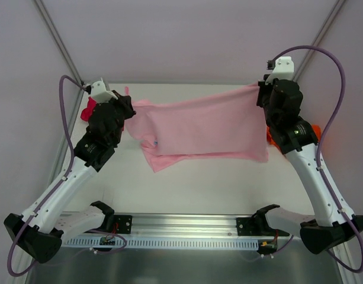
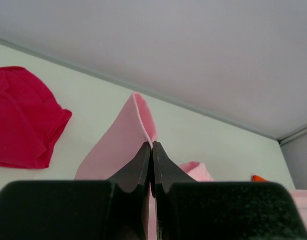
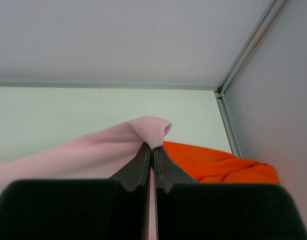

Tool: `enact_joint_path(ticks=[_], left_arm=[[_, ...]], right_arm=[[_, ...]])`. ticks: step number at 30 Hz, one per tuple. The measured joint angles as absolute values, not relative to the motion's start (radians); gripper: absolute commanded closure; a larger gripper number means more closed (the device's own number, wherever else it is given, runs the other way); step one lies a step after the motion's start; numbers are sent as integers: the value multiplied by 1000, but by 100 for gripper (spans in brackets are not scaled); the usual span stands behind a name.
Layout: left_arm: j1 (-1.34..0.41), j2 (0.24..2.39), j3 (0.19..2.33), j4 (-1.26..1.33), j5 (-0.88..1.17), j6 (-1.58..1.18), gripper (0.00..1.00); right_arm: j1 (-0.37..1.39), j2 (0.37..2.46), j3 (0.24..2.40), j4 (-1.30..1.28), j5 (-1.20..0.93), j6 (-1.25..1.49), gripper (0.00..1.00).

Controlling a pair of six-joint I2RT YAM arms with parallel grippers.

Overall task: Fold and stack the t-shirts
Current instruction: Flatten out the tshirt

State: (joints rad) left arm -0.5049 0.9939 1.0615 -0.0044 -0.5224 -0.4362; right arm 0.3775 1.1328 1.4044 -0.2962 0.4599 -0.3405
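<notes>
While the left gripper [image 2: 152, 146] and right gripper [image 3: 153, 148] each clamp a corner of the pink t-shirt [image 1: 199, 125], it hangs stretched between them over the table [image 1: 199, 189] (lower part sagging toward the surface). Red t-shirt [image 2: 20, 117] lies crumpled at far left, orange t-shirt [image 3: 218, 162] at far right.
</notes>
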Motion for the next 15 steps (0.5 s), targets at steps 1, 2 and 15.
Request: enact_joint_path(ticks=[1,2,15], left_arm=[[-505,1002,1052,-4,-529,-433,100],[-505,1005,1043,-3,-533,-431,100],[-505,1090,1058,49,-552,-402,100]], right_arm=[[378,1150,1403,-297,459,-340,99],[380,1163,1402,-296,459,-339,99],[392,1257,1384,-276,496,-341,99]])
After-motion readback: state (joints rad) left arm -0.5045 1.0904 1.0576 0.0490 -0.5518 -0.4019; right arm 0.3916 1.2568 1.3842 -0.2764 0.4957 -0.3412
